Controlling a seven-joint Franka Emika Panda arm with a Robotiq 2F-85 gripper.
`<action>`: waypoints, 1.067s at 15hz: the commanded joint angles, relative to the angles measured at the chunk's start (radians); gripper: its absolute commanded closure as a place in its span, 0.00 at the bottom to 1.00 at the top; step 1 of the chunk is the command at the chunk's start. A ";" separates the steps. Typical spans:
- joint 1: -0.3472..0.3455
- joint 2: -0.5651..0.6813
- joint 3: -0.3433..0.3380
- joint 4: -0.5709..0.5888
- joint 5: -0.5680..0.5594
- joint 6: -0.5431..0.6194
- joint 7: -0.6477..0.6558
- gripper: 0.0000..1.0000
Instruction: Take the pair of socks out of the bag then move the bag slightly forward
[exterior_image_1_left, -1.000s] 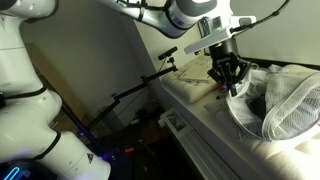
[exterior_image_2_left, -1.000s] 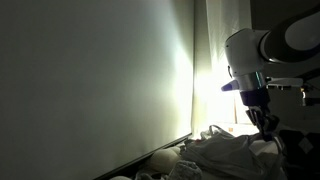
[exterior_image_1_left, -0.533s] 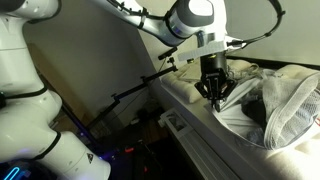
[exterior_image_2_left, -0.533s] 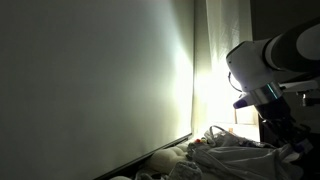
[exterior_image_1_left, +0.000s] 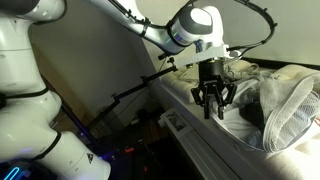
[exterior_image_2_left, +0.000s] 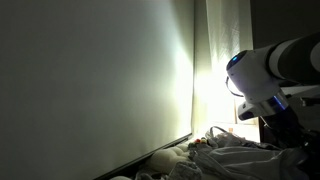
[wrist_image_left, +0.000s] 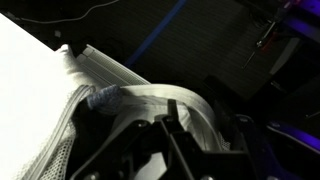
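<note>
The bag (exterior_image_1_left: 292, 105) is a white mesh sack lying on its side on the white padded surface, mouth facing my gripper. A dark bundle that looks like the pair of socks (exterior_image_1_left: 255, 113) sits in the bag's mouth. My gripper (exterior_image_1_left: 213, 110) points down at the bag's near rim, close to the surface's front edge. In the wrist view the bag's white rim band (wrist_image_left: 140, 93) runs between my dark fingers (wrist_image_left: 205, 122), which stand apart, so the gripper looks open. In an exterior view the arm (exterior_image_2_left: 262, 85) shows but the fingers are lost in shadow.
Cream cloths (exterior_image_1_left: 190, 75) lie behind the gripper. A thin black jointed stand (exterior_image_1_left: 140, 85) reaches in towards the surface. The surface's front edge (exterior_image_1_left: 200, 135) drops to a dark floor. A bright window (exterior_image_2_left: 215, 100) backlights crumpled fabric (exterior_image_2_left: 230, 152).
My gripper has moved down and towards the front edge, staying at the bag's rim. The rim fabric has shifted a little with it.
</note>
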 joint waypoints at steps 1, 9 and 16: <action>-0.008 -0.033 0.008 -0.009 -0.029 -0.020 -0.007 0.26; -0.067 -0.139 0.004 0.015 0.065 0.027 -0.020 0.00; -0.110 -0.104 0.002 0.009 0.193 0.270 0.039 0.00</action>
